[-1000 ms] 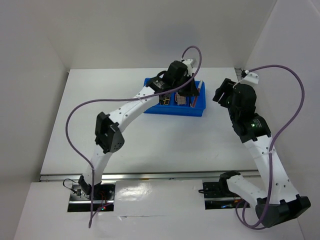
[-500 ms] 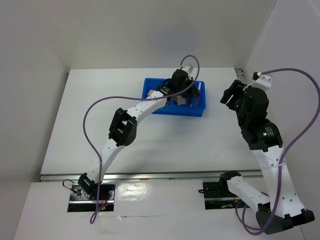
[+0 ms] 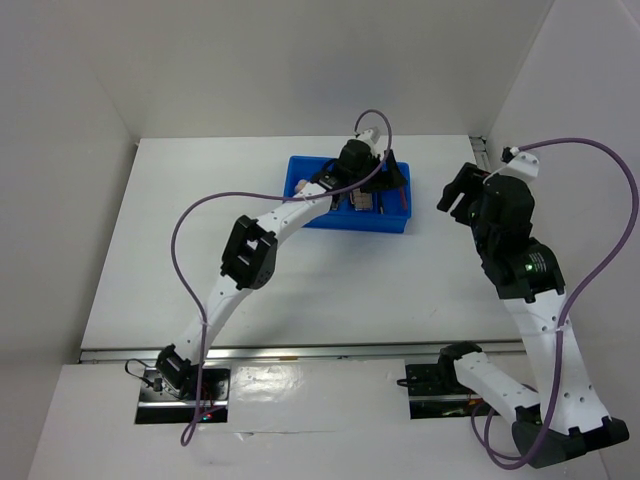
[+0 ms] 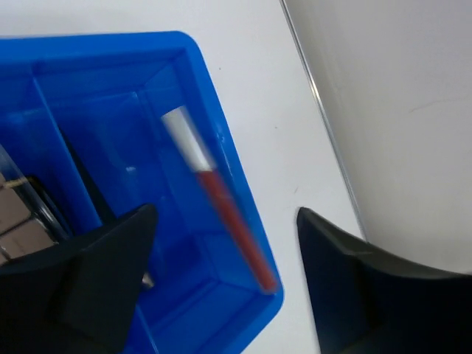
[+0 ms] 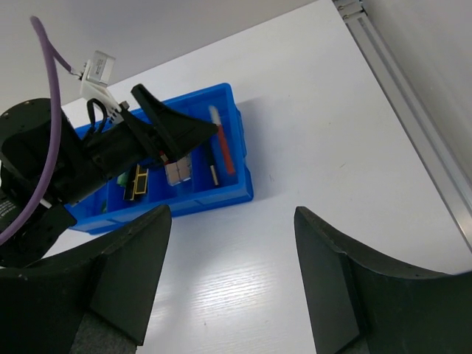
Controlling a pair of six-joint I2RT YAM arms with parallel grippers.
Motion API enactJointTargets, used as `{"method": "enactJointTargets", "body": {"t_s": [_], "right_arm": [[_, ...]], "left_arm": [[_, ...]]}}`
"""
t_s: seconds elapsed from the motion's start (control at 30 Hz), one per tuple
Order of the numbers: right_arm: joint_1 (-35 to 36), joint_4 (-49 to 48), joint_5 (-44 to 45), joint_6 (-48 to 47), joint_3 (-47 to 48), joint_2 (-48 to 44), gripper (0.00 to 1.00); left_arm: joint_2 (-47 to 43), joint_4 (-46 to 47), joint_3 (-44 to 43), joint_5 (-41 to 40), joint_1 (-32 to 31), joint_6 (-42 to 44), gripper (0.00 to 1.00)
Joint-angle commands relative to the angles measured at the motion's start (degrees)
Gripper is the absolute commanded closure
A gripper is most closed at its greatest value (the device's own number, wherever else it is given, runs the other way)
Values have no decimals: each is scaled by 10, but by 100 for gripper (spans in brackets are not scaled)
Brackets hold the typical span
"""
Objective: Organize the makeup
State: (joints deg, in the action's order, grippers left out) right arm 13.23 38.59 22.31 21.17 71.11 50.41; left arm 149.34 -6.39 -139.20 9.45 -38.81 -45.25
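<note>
A red thin pencil [image 4: 225, 210] with a white cap lies loose in the right end compartment of the blue bin [image 4: 88, 46]. My left gripper [image 4: 225, 273] hovers open just above it, one finger over the bin and the other over the table beside it. The right wrist view shows the bin [image 5: 221, 199] holding the red pencil [image 5: 223, 151], a second thin pencil [image 5: 212, 173], a pinkish palette [image 5: 178, 172] and a black-gold palette [image 5: 138, 183]. My right gripper [image 5: 232, 280] is open and empty, well right of the bin [image 3: 345, 222].
The white side wall and its metal rail [image 5: 413, 96] run close along the right of the table. The left arm [image 3: 250, 250] stretches diagonally across the table to the bin. White tabletop [image 5: 310, 133] lies between the bin and the right gripper.
My left gripper opened above the red pencil, which still lies in the bin's right compartment. The right gripper's jaws spread a little wider.
</note>
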Motion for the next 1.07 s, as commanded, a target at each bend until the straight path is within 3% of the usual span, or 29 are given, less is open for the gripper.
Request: {"method": "enactJointTargets", "body": {"t_s": [0.0,0.03,0.27,0.47,0.53,0.7,0.83,1.03], "right_arm": [[-3,11,-9,5,9,4,25],[-3,11,-9,11,9,4,22],[-3,0,-26,24,-11,20,14],[-9,-20,-24,48,-40,35,12],[-9,-15,-11,62,-40,63,1],[-61,24,-36,108,-26,157,0],[-73,19,-84,121,-26,216,0],[-73,-26,-96,114,-64,193,0]], "left_arm": [[-12,33,-21,25,0,10,6],[-25,33,-15,25,0,17,0],[-177,12,102,37,0,86,0],[-367,-104,212,17,0,175,0],[-465,-128,306,-51,0,185,0],[-608,-241,477,-260,32,199,0],[-701,-270,586,-278,108,193,0],[-790,-295,669,-254,156,182,0]]}}
